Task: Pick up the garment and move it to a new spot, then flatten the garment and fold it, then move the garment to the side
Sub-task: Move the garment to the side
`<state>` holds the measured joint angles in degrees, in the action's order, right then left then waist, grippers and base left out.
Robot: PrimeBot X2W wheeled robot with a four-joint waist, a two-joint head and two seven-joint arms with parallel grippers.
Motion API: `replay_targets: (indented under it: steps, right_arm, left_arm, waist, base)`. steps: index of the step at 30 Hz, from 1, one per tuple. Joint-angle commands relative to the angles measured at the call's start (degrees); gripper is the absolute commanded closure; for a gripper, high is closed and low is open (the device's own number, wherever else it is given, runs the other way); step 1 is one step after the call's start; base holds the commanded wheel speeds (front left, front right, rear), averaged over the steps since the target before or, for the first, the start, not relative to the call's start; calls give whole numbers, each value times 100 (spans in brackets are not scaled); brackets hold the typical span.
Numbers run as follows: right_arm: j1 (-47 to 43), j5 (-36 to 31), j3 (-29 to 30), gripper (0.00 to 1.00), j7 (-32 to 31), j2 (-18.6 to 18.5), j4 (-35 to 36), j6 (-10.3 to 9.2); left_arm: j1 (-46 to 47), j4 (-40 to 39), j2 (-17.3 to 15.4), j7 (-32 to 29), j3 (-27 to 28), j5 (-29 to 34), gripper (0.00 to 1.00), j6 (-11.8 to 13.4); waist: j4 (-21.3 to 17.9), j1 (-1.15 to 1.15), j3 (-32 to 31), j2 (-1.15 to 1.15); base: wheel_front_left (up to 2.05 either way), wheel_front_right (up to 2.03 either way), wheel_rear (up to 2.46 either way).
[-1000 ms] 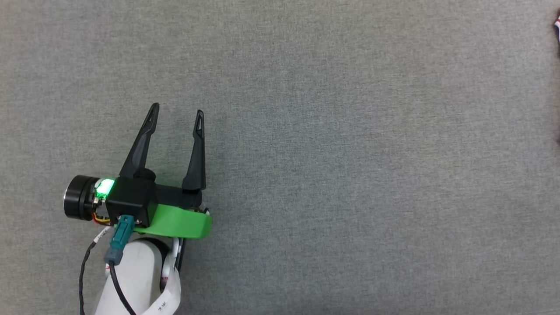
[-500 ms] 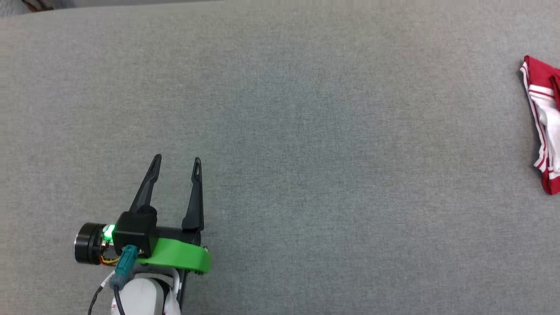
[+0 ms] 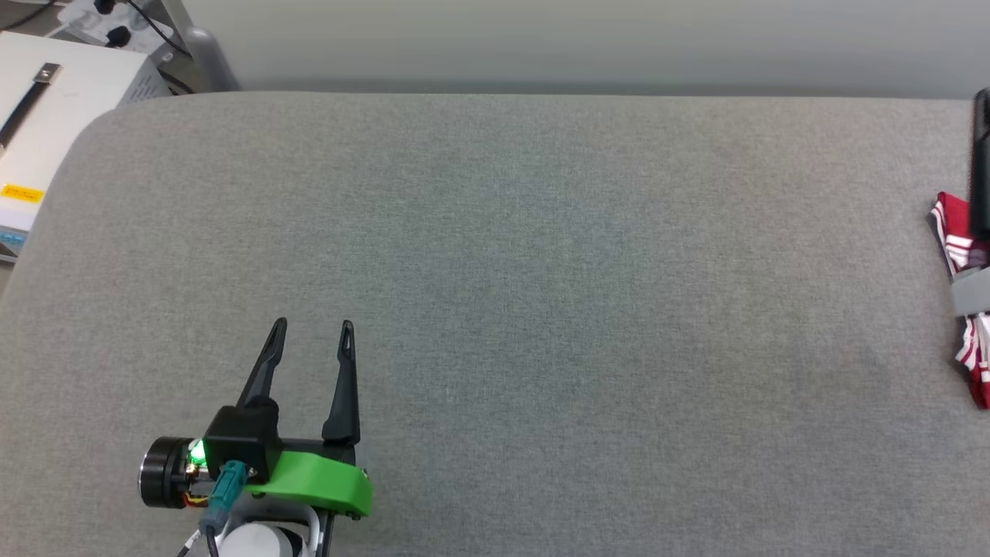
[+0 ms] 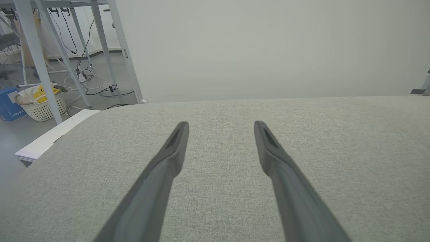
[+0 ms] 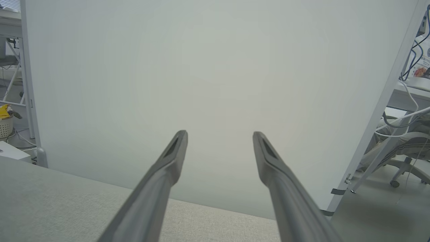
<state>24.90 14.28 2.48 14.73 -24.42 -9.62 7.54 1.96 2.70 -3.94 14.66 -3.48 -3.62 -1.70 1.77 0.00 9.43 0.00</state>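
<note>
**Garment [image 3: 953, 232] at the bench [image 3: 541, 271] edge, stage unclear**
A red-and-white strip of it lies far right. The left claw [image 3: 313, 325] and right claw [image 5: 220, 134] are both released and empty. This fits a garment awaiting pickup or one already set aside. Its folds cannot be judged.

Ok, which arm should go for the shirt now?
Right. The garment lies at the head view's far right edge, close to the right gripper; the left gripper sits far across the grey surface at lower left. Both jaws stand open.
</note>
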Motion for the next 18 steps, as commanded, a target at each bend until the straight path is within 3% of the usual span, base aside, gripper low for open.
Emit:
replay_targets:
  steps: [1, 10, 18]
  right_arm:
    - [-227, -159, -22, 0, 26, 183, 185, -5]
    - [-1439, -476, -89, 0, 26, 1287, 634, -5]
    - [-2285, -379, -66, 0, 27, 1851, 687, -5]
  left_arm:
    - [-96, 13, 15, 34, 16, -47, 0, 22]
    - [-220, 106, 32, 34, 100, -27, 0, -8]
    - [-334, 156, 51, 34, 130, -29, 0, -24]
  waist:
    - [208, 0, -284, 0]
    - [283, 0, -511, 0]
    - [271, 0, -642, 0]
  base:
    - [0, 0, 0]
    - [0, 0, 0]
    - [0, 0, 0]
